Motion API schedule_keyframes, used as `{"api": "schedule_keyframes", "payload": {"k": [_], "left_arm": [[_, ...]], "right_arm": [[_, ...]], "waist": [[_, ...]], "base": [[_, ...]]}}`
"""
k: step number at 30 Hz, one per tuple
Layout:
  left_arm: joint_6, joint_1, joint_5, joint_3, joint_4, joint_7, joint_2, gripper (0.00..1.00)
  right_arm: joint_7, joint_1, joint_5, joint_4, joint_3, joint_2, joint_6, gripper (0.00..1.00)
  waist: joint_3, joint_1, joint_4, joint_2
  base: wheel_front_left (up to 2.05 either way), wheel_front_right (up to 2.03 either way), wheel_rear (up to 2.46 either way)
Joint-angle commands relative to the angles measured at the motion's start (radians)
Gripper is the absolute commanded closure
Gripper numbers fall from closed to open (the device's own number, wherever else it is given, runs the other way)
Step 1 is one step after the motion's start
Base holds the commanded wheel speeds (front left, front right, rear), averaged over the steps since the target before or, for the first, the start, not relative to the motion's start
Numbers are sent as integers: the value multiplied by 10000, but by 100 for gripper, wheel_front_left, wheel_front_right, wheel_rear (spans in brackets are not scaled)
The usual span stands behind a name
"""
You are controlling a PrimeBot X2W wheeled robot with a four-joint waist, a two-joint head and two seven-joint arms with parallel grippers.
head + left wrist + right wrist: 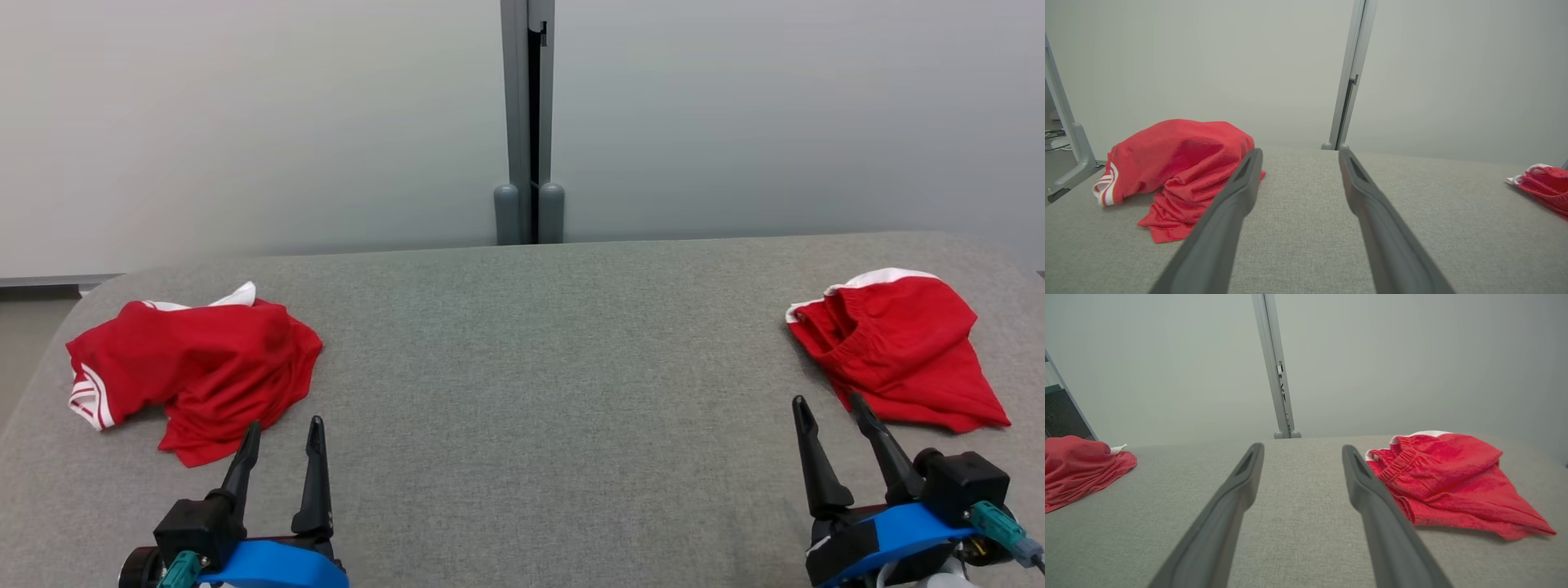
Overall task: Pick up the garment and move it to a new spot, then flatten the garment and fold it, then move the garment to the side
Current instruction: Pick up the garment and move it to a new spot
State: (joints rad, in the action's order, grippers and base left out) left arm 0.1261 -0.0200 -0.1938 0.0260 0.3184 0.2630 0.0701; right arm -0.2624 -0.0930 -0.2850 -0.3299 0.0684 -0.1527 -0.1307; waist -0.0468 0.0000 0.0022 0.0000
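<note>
1. A crumpled red garment (196, 367), soft knit cloth with white stripes along one hem, lies heaped at the left end of the grey bench (539, 367), close to its rounded corner.
2. A second red garment (898, 351), with a gathered elastic waistband and white trim, lies flatter at the bench's right end, well apart from the first. The woven grey bench cover stretches between them.
3. The left gripper (284, 426) hangs low just beside the heap's near edge, its long dark fingers pointing toward the wall. From the head camera one fingertip overlaps the cloth's hem; whether it touches cannot be told. Its jaws stand parted, with nothing between them.
4. The right gripper (828, 402) sits near the second garment's near-left edge, fingers leaning slightly left. Its jaws are likewise spread and grip nothing.
5. Behind the bench, pale matte wall panels (245, 122) meet at an upright grey metal post (529, 122) with two rounded feet.
</note>
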Motion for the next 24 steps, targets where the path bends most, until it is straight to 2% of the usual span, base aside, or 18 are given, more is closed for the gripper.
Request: {"api": "schedule_keyframes", "payload": {"k": [1, 7, 14, 19, 24], "left_arm": [[75, -137, -7, 12, 31, 26, 8, 0], [46, -220, 100, -106, 145, 26, 20, 0], [32, -229, 135, -345, 233, 25, 56, 0], [-6, -191, 160, -527, 249, 25, 43, 0], [3, -206, 185, -591, 222, 26, 41, 0]], "right_arm": [[-30, -15, 12, 52, 42, 71, -1, 0], [-30, -140, -173, 84, 387, 203, -1, 0], [-30, -274, -286, -16, 836, 269, -1, 0], [-31, -357, -389, -81, 1342, 127, -1, 0], [-30, -461, -501, -101, 1543, 9, -1, 0]], "waist": [[21, 0, 113, 0], [70, 0, 652, 0], [110, 0, 1642, 0], [128, 0, 2293, 0], [208, 0, 2642, 0]], "base": [[0, 0, 0], [0, 0, 0], [0, 0, 0], [0, 0, 0], [0, 0, 0]]}}
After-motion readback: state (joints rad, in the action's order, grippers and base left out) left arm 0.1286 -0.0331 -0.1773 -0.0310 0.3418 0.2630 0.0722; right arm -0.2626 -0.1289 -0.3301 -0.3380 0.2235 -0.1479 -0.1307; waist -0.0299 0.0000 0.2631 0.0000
